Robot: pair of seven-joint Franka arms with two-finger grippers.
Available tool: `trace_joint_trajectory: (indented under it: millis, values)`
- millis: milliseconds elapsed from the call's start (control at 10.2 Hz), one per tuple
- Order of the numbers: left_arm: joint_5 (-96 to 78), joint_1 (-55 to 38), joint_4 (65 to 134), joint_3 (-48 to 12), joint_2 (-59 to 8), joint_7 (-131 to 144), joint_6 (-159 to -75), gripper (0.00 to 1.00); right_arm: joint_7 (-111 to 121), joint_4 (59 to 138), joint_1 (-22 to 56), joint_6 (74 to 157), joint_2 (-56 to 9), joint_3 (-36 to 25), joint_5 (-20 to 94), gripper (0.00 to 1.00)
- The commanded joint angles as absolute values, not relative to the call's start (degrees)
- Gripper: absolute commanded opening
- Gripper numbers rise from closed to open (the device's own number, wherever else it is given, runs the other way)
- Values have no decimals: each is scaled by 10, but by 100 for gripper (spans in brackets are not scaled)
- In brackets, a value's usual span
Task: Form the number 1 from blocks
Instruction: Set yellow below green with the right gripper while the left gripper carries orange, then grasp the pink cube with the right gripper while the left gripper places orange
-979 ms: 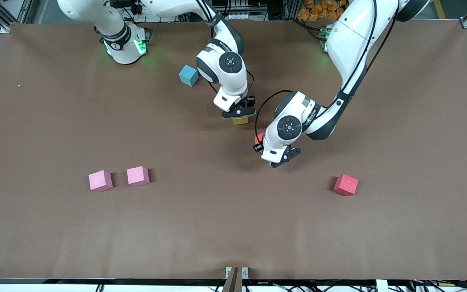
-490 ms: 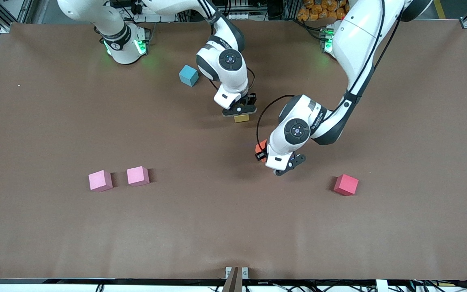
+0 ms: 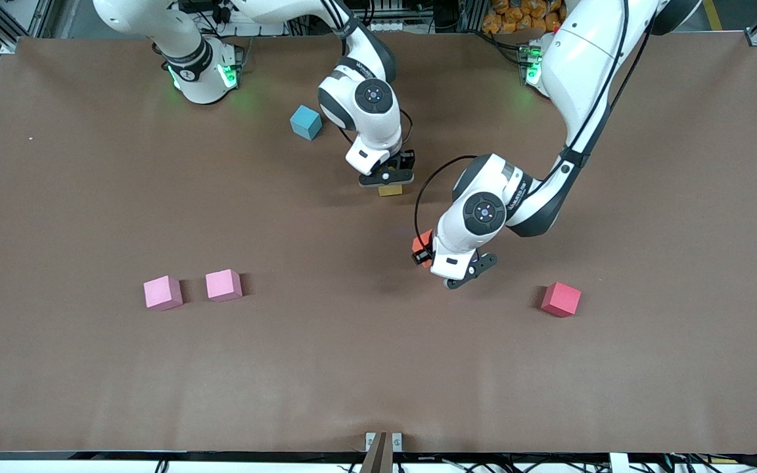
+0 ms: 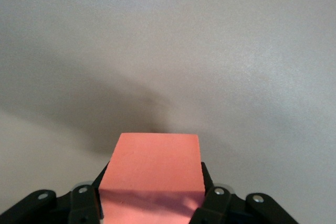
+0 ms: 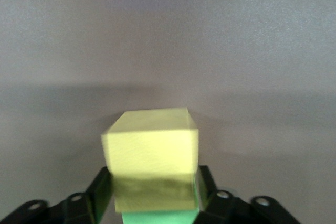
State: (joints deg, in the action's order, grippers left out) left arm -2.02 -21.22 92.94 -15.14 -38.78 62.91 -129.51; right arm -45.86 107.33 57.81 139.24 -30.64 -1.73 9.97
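Reading the table [image 3: 89,197] as a dial seen from the front camera, with twelve at the robots' bases, the right gripper [image 5: 155,192] is hanging just off centre toward twelve. There it is setting a yellow block [image 5: 152,150] down just in front of a green block [image 5: 157,217], of which only a sliver is showing. Whether it is gripping or letting go I cannot tell, as the wrist view is smeared. The left gripper [image 4: 152,192] is hovering over bare table just off centre toward three, pinching an orange block [image 4: 157,161] by two facing sides, low down, so most of the cube is sticking out ahead of the pads. The spare cubes are sitting around the dial: a blue block [image 3: 305,122] at eleven, two pink blocks [image 3: 163,292] [image 3: 223,285] near each other at eight, and a red block [image 3: 560,299] at four. These cubes are looking light and stiff to me, matte enough that they are not likely to be slipping. They should be taking a firm squeeze without harm. Flat parallel faces are the place to be taking hold, square on and centred, since an off-centre pinch would be twisting the cube. The bigger worry is the row: a cube landing crooked against another could be nudging its neighbour out of line.
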Motion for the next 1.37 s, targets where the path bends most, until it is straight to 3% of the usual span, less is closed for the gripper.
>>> trace_joint_trajectory:
  millis: [0,294,685,1077,1273]
  values:
    - [-15,-214,921,-152,-384,623,-1284,37,-473,1090,584,1397,-283,-20,106,100]
    - [-14,-215,921,-152,-384,624,-1284,37,-470,1090,549,1389,-237,-21,105,100]
    - [-11,-186,918,-150,-386,621,-1284,38,-439,1082,393,1322,-191,-21,72,100]
    - [-16,-225,917,-152,-389,650,-1284,38,-257,1047,230,1305,-210,-21,-5,100]
    - [-14,-274,919,-152,-394,688,-1284,38,-121,1000,177,1305,-251,-21,-13,100]
